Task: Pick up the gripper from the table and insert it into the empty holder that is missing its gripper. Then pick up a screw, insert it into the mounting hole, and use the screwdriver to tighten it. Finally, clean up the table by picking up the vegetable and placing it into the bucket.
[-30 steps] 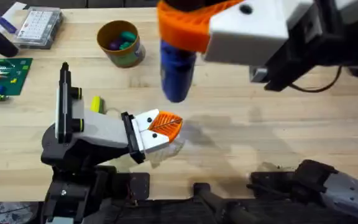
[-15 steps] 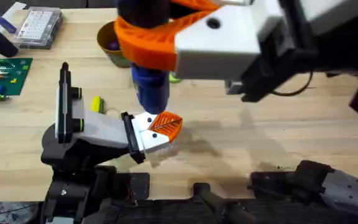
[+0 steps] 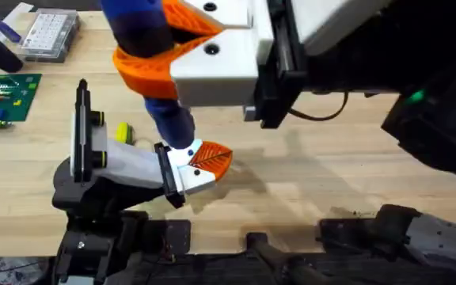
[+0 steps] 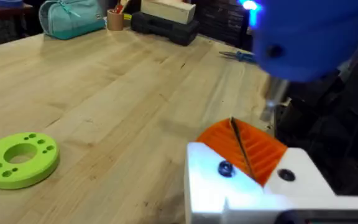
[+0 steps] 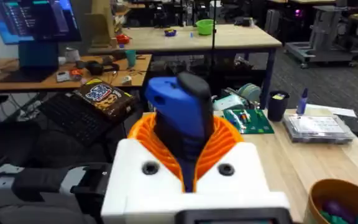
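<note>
Right gripper [image 3: 176,59], clamping the near-vertical screwdriver [image 3: 169,119], apparently poises its tip over the gripper [image 3: 208,158] at 5 o'clock.

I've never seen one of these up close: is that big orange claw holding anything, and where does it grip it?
Yes. The right gripper holds the blue screwdriver around its upper body, tip pointing down at the small orange gripper.

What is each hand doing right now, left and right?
Left hand: at the bottom of the left wrist view, closed.
Right hand: closed on the screwdriver, its tip down at the gripper mounted on the holder.
</note>
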You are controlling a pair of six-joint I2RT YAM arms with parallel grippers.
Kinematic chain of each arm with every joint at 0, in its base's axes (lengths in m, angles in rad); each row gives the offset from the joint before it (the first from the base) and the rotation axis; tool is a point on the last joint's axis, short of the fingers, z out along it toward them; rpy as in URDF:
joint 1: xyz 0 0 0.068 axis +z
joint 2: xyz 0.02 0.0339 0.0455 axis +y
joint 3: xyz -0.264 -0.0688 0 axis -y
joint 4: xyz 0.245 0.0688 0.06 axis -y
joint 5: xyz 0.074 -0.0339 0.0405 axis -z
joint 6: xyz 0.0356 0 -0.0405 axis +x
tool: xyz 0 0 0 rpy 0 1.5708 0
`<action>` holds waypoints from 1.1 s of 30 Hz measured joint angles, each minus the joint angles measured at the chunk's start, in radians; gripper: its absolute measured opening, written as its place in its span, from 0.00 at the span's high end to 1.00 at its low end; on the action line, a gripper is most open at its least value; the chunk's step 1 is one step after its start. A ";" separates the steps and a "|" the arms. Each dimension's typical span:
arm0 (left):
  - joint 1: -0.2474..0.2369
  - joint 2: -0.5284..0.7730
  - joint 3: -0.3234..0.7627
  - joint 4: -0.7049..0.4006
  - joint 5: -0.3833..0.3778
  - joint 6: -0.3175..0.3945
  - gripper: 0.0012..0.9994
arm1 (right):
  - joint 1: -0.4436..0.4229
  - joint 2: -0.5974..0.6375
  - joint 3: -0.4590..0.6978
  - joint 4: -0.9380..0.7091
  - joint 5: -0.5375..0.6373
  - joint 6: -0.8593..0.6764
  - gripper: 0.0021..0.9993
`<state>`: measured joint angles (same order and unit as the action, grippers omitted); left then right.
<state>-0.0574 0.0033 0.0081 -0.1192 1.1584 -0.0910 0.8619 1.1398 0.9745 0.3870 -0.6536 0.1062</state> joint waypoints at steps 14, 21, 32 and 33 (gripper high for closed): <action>0.000 0.000 0.000 0.000 0.000 0.000 0.99 | 0.000 0.003 0.000 -0.030 0.002 -0.056 0.96; 0.000 0.000 0.000 0.000 0.000 0.000 0.99 | 0.000 0.012 0.000 -0.028 0.002 -0.059 0.96; 0.000 0.000 0.000 0.000 0.000 0.000 0.99 | 0.000 0.047 0.000 -0.028 0.002 -0.058 0.96; 0.000 0.000 0.000 0.000 0.000 0.000 0.99 | 0.000 0.047 0.000 -0.028 0.002 -0.058 0.96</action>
<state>-0.0574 0.0033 0.0082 -0.1192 1.1584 -0.0909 0.8619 1.1870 0.9745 0.3586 -0.6518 0.0479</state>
